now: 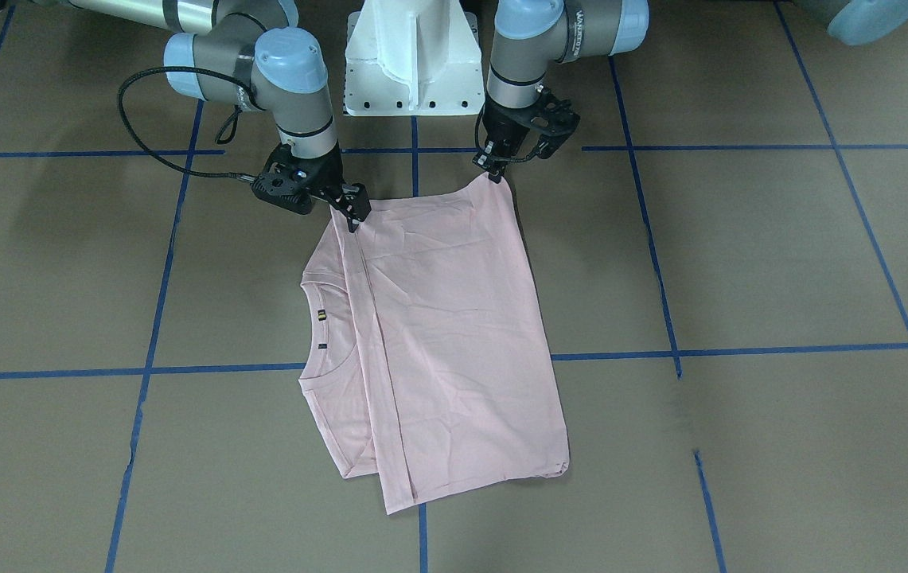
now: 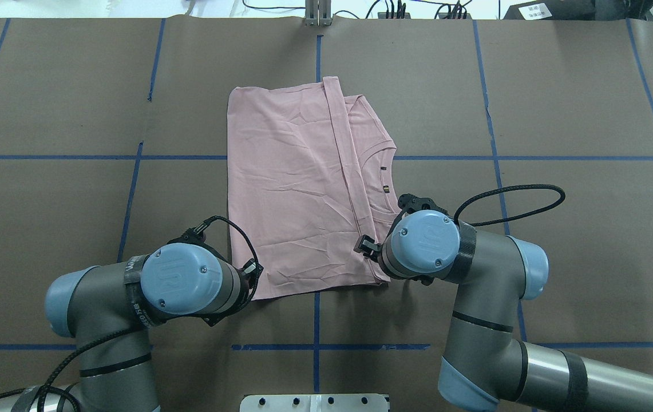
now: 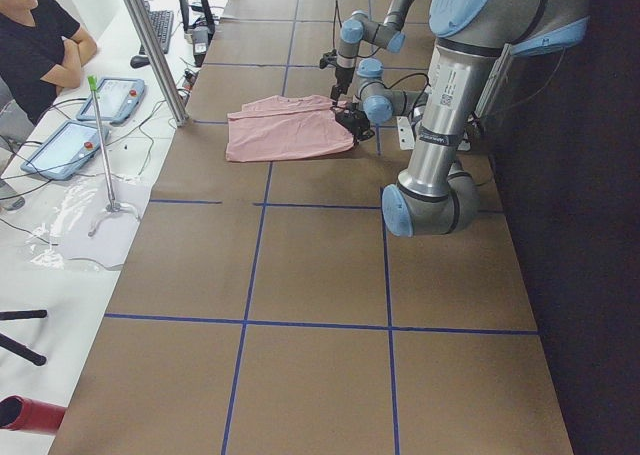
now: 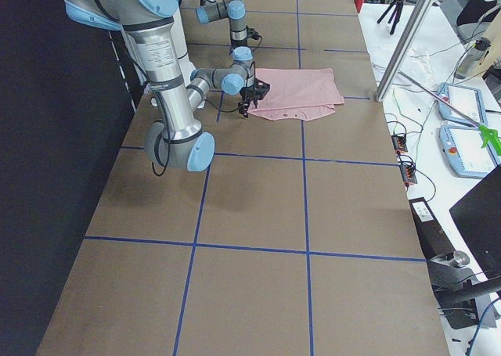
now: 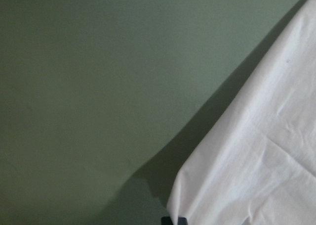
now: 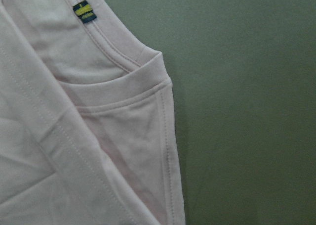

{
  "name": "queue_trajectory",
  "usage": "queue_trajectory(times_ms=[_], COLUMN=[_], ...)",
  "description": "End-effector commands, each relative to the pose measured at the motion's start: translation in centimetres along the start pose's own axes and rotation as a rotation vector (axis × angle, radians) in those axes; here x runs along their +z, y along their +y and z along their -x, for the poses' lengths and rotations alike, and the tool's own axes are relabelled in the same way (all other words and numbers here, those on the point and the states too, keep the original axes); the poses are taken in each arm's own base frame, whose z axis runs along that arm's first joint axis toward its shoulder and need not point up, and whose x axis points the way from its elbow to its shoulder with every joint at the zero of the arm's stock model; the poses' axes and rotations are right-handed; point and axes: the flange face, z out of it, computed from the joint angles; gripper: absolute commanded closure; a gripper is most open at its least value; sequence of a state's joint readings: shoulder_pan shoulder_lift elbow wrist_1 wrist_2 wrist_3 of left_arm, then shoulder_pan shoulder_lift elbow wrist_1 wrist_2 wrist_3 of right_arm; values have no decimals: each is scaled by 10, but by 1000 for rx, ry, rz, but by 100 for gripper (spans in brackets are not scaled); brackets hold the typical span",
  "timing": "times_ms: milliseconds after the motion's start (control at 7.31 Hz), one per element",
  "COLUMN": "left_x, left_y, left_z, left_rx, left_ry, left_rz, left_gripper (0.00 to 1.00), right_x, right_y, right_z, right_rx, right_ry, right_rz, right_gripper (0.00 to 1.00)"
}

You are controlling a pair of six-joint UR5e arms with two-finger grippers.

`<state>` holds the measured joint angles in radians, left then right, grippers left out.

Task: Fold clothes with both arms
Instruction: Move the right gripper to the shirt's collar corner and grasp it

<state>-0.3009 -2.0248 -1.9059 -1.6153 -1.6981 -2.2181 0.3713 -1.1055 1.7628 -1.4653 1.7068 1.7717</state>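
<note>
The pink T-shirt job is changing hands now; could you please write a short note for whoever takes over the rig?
Left gripper: shut on the robot-side corner of the T-shirt, which is lifted slightly off the table.
Right gripper: on the same robot-side edge, beside the collar, open and not yet pinching it.
T-shirt: mid-table, plain side up.
Done: one panel is folded over, its stitched edge lying just short of the collar.
Left: probably carry the gripped edge across to the far side, release, then tidy.
</note>
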Motion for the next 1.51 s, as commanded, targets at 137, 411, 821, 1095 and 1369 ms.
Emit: queue_trajectory(times_ms=[137,411,821,1095,1369], left_x=[-1,-3,-4,-4,-5], left_y=[-1,-1,-1,-2,-1], left_z=[1,1,1,2,1], left_rx=[-1,0,0,0,0], left_ry=[0,3,4,6,7], left_rz=[1,3,4,1,2], left_gripper=[100,100,100,100,100], right_x=[0,0,0,2,2], right_y=[0,0,2,0,0], right_z=[6,6,6,4,4], right_rx=[-4,-4,-7,-20,-22], right_ry=[-3,-3,-1,2,2], right_rz=[0,2,7,2,2], right_gripper=[10,21,51,96,100])
